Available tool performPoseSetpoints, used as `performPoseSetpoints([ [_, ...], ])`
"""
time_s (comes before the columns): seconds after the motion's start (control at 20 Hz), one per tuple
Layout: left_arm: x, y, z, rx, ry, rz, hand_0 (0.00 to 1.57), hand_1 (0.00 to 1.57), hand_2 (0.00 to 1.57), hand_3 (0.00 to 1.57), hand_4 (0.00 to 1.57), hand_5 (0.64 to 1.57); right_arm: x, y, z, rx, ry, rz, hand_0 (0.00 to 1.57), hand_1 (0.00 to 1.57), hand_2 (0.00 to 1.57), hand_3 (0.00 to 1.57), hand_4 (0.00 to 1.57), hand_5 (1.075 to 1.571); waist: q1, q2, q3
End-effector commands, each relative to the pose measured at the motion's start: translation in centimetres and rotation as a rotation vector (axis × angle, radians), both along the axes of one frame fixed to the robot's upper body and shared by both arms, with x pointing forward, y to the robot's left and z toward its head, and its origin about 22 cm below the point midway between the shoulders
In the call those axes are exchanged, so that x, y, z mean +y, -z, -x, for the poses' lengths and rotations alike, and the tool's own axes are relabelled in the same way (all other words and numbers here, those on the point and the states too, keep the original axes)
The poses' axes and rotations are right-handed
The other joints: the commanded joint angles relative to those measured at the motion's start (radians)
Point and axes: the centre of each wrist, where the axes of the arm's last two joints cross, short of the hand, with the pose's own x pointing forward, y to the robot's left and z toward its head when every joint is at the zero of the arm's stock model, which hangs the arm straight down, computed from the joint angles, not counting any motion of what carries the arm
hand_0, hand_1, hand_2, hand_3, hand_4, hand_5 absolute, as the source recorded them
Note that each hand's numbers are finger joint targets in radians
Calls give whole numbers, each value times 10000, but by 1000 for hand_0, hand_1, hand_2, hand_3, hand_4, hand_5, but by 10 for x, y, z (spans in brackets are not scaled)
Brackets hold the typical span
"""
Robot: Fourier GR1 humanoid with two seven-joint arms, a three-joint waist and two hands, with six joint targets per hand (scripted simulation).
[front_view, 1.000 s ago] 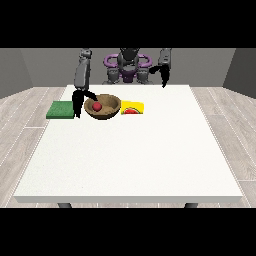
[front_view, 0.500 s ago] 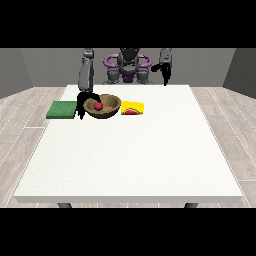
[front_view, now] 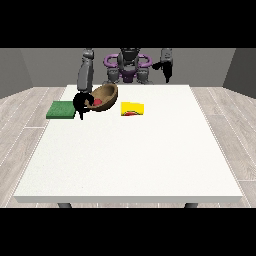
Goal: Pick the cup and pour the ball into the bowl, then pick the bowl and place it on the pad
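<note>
Bowl now tilted up since before, fingers of hand at view's left curled on its rim; no legible writing.

The bowl sits between the pad at left and the cup at right.

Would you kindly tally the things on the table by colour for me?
Brown: 1, the bowl
Red: 1, the ball in the bowl
Yellow: 1, the cup, lying on its side
Green: 1, the pad
Total: 4
</note>
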Motion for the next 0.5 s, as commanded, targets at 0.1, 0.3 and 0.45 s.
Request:
performPoseSetpoints([
  [0.1, 6, 21, 5, 1028, -306, 11, 0, 0, 0, 0, 1088, 1362, -14, -15, -12, 2403, 302, -173, 1571, 1571, 1571, 1455, 936, 1482, -245, -715, 314],
  [0.3, 36, 36, 4, 1801, -700, 122, 0, 0, 0, 0, 1134, 1358, -31, -33, -18, 3031, 255, -119, 1571, 1571, 1571, 1489, 943, 1499, -752, -1544, 316],
  [0.45, 30, 58, 8, 1768, -1163, 207, 0, 0, 0, 0, 1148, 1357, -40, -61, -34, 3047, 124, 199, 1571, 1571, 1571, 1270, 931, 1499, -1127, -1579, 315],
])
